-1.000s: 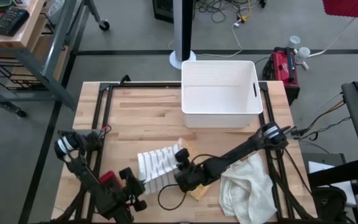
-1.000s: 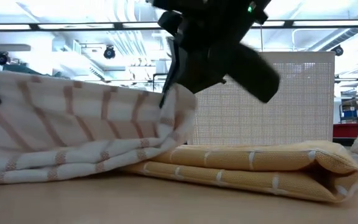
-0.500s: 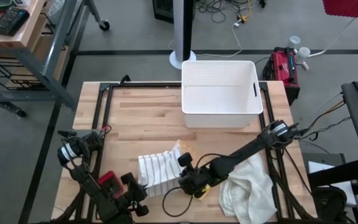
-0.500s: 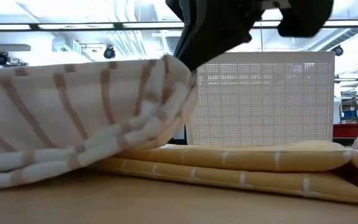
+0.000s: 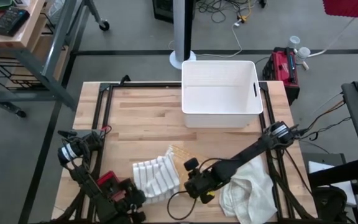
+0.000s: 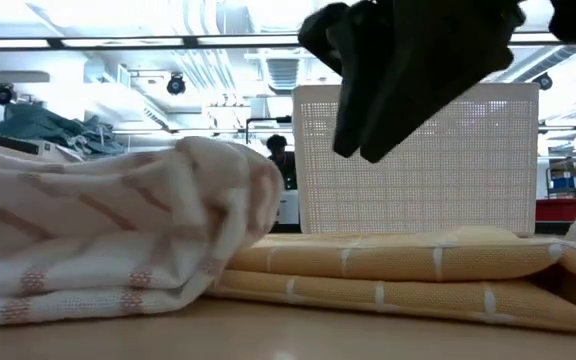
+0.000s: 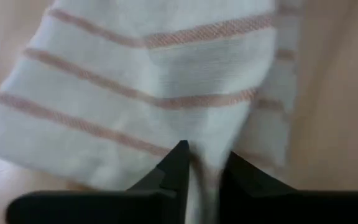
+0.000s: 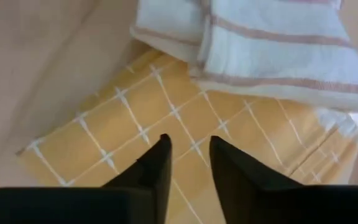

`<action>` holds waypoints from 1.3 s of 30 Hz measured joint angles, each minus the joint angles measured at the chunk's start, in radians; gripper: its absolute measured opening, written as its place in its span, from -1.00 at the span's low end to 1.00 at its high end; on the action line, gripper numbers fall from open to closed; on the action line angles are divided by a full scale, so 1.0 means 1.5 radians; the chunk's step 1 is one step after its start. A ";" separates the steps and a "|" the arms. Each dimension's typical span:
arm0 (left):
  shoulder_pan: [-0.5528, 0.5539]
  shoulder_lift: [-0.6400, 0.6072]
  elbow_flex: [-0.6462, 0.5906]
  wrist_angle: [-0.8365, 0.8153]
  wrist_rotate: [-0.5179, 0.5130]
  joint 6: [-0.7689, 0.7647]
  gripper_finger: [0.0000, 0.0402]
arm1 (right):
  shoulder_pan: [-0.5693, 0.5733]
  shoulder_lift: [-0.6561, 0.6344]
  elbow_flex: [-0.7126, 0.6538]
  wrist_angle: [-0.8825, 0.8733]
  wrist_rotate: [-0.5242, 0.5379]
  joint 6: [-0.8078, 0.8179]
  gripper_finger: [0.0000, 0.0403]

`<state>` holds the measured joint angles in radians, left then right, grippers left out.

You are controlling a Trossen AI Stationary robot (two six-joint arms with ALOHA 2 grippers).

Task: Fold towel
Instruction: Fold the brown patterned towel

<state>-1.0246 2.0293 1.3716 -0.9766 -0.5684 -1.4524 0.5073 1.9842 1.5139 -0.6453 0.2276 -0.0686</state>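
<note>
The left hand (image 5: 131,200) sits low at the front edge of the tabletop (image 5: 135,112), toward its left corner, its dark fingers (image 7: 178,163) a little apart with the edge of the striped towel (image 5: 156,177) running in between them; from its own wrist view I cannot tell whether they are gripping the cloth or just straddling it. The right hand (image 5: 199,185) is just beside the towel on its other side, also near the front edge, fingers (image 8: 159,163) slightly spread with nothing between them, hovering over a yellow checked cloth (image 8: 166,124).

The striped towel, white with pinkish-brown stripes, lies folded in a thick bundle between the two hands. It overlaps the yellow cloth, which is folded flat on the tabletop and sticks out from under the towel's right side. In the low view the towel (image 6: 118,235) bulges up rounded on top of the yellow cloth (image 6: 398,275), with the right hand (image 6: 408,75) hanging dark above.

Near the front right corner a crumpled cream cloth (image 5: 248,190) lies beside the right arm. A white bin (image 5: 219,121) stands at the back edge of the tabletop, right of the middle.
</note>
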 joint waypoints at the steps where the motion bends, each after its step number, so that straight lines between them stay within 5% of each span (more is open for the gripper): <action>1: -0.002 0.000 0.000 0.008 -0.002 0.002 -0.69 | 0.002 0.000 0.000 -0.004 0.001 0.012 -0.43; 13: -0.009 -0.001 0.036 0.046 0.004 0.035 -0.41 | 0.008 0.043 0.001 0.121 0.007 0.092 -0.11; 21: -0.011 -0.001 0.047 0.054 0.004 -0.002 -0.46 | 0.006 0.080 0.001 0.150 0.128 0.193 -0.12; 25: -0.011 -0.001 0.046 0.076 -0.053 -0.019 -0.55 | 0.005 0.084 0.001 0.159 0.179 0.222 -0.32; 31: 0.006 0.000 0.046 0.175 -0.180 0.068 -0.65 | 0.009 0.076 0.012 0.157 0.187 0.208 -0.94; 39: 0.147 0.010 0.045 0.251 -0.066 0.280 -0.75 | 0.010 0.075 0.045 0.158 0.186 0.203 -0.98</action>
<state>-0.8044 2.0438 1.4397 -0.6006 -0.6671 -1.0326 0.5228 2.0964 1.5820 -0.4078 0.5068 0.2357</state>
